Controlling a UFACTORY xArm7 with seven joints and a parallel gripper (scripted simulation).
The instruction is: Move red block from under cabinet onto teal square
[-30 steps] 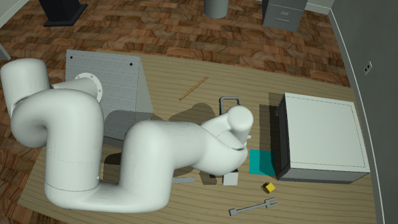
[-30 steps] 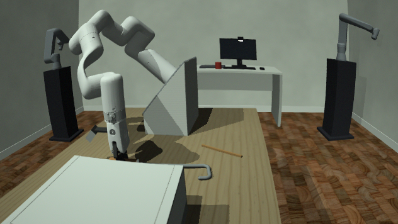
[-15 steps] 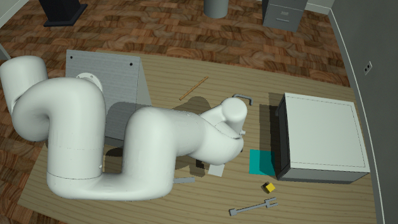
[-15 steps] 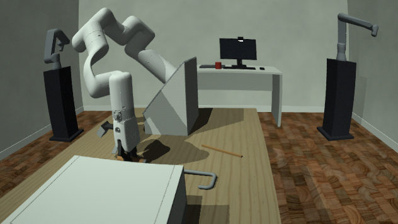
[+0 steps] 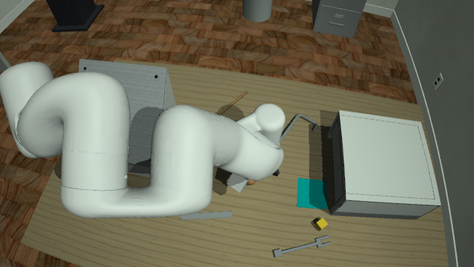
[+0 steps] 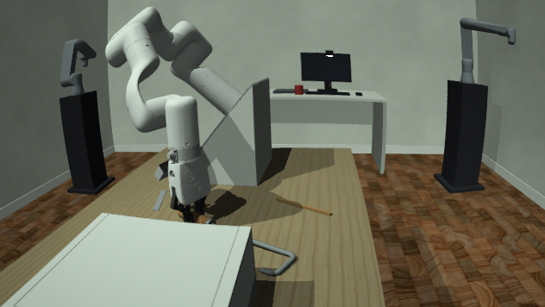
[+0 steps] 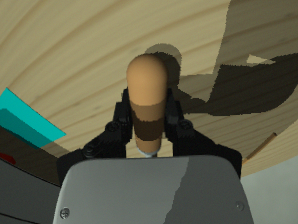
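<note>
- The white arm folds in broad loops, its last link hanging almost straight down in the exterior view.
- The wrist housing points at the counter.
- The claw is clamped on a tan, round-ended handle, one dark finger pressing each side, low above the counter.

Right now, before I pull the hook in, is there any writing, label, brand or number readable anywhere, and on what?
None: no view shows readable text.
Cabinet: plain top, only a thin outline.
Claw, shut on a wooden handle: bare housing with screws, no brand.
Monitor: dark screen.
Filing drawers: handles only, no labels.
</note>
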